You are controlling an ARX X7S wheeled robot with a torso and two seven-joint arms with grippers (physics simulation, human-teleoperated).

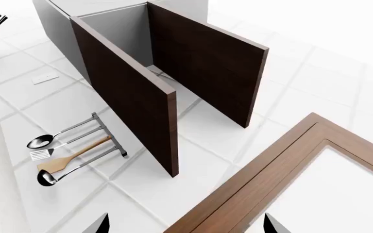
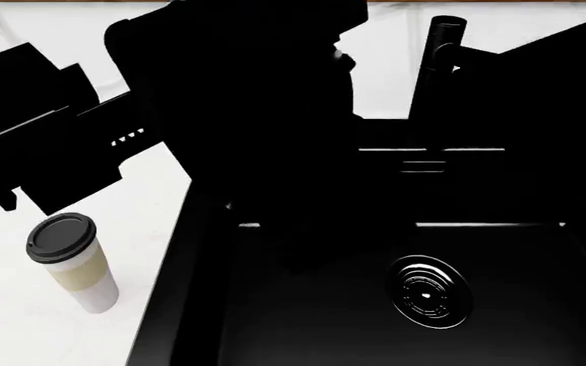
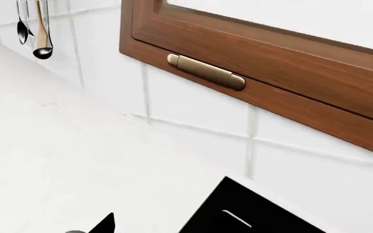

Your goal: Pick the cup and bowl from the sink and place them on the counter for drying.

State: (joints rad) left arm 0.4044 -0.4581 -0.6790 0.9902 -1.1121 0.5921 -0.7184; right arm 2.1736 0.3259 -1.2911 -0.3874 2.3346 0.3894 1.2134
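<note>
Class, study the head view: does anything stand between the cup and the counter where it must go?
Nothing does. The cup already stands upright on the counter, beside the sink. The bowl is not visible in any view, so its path cannot be judged.

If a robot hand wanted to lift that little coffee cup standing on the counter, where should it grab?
Probably around the cream body of the cup, just under the black lid, coming in level from the side. It stands upright, and its wall narrows downward, so the wider top resists slipping.
</note>
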